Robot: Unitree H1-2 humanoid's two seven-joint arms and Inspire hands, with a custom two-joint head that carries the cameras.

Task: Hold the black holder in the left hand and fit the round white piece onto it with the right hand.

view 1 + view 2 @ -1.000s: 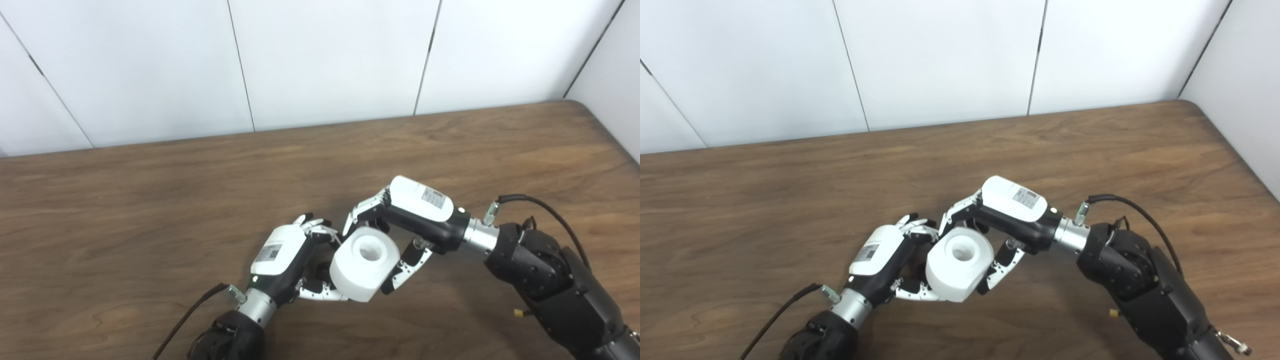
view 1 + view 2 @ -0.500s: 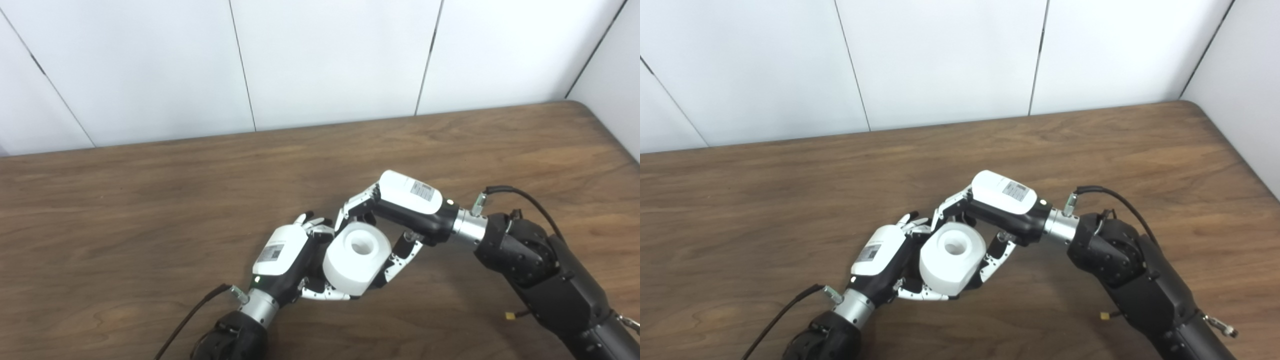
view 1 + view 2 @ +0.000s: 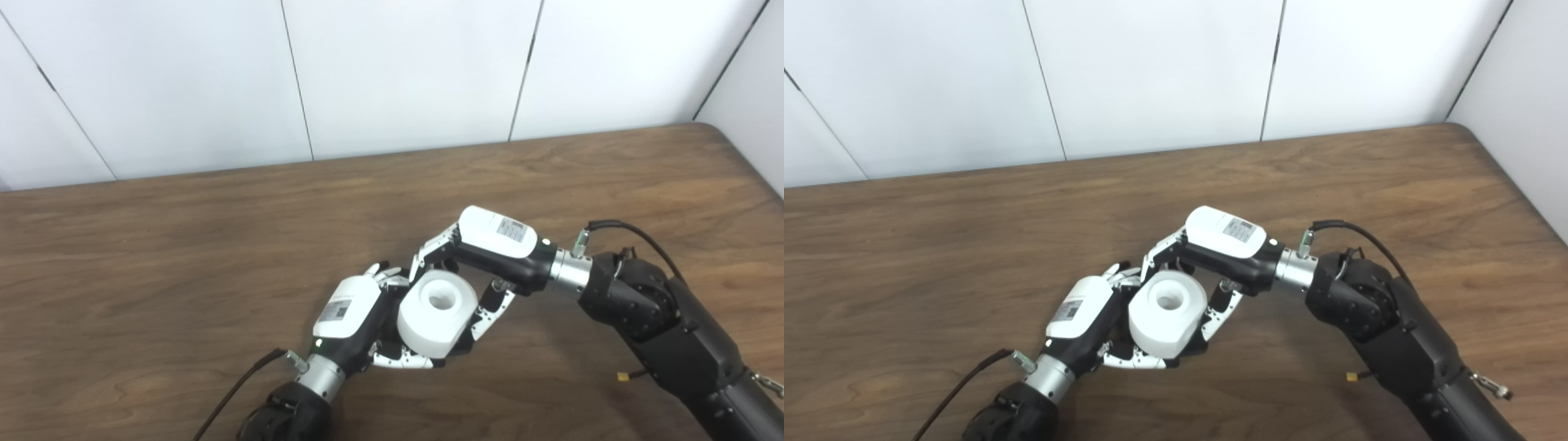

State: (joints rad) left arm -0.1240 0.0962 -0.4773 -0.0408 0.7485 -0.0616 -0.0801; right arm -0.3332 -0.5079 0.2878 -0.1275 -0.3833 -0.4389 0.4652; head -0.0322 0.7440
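Your right hand (image 3: 490,245) comes in from the right with the arm bent at the elbow and the back of the hand turned up. Its fingers (image 3: 432,251) curl over the far side of the white piece (image 3: 436,313) and its thumb presses the near right side, so it grips the piece. Your left hand (image 3: 352,312) reaches up from the bottom edge, and its fingers wrap under and behind the piece, touching it. You cannot see the black holder clearly; only dark parts show between the left palm and the piece. The hole of the piece faces up, a little tilted. Both hands are above a brown wooden table (image 3: 153,257), with white wall panels (image 3: 398,73) behind.
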